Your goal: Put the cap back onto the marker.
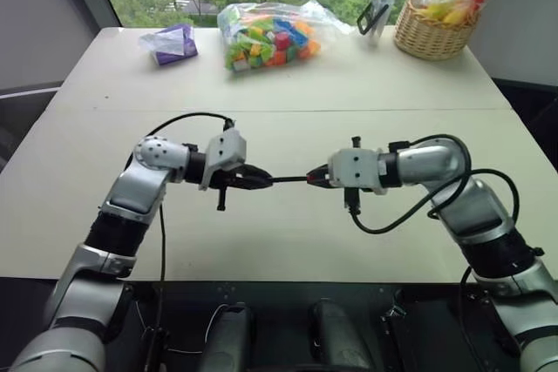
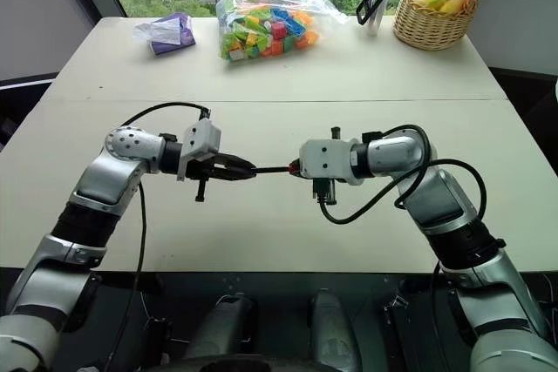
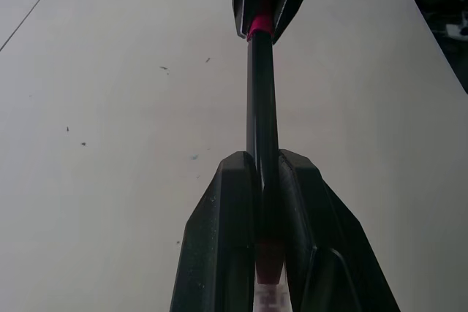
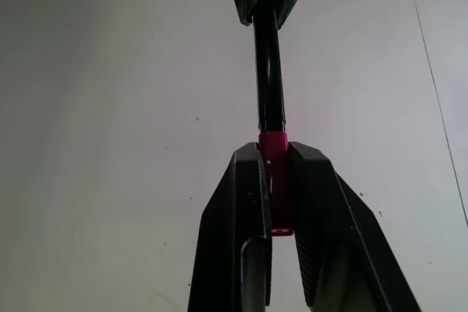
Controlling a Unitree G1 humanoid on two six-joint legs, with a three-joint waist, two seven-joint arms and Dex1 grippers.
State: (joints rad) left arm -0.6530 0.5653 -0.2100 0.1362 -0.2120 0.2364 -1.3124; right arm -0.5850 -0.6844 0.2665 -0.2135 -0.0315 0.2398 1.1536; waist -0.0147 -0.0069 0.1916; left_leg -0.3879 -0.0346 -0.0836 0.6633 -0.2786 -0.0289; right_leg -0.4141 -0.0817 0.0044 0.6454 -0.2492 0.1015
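A: What is seen first, from the largest thing down?

B: A wide pale table [image 1: 288,93] is seen across the middle of the head views. At its far edge, in the upper centre of the frame, a clear bag of colourful blocks [image 1: 266,37] is laid. A woven basket [image 1: 432,37] is placed at the upper right, and a purple packet [image 1: 174,43] at the upper left. Between the bag and the basket a cup with pens and scissors [image 1: 377,10] is stood.

A: And the arms?

B: Both are raised over the near half of the table, in the centre of the frame. The left gripper [image 1: 253,179] is pointed toward the right gripper [image 1: 316,179], tip to tip.

A: How are the fingers [image 3: 219,239] held?

B: On the left they are closed tightly on the marker [image 3: 262,107], which is kept almost level in the gap between the two grippers. On the right the fingers [image 4: 318,217] are closed on the cap [image 4: 274,173].

A: Where is the cap in relation to the marker?

B: The cap is met by the marker's end, in one line with it. How deep it is seated cannot be told.
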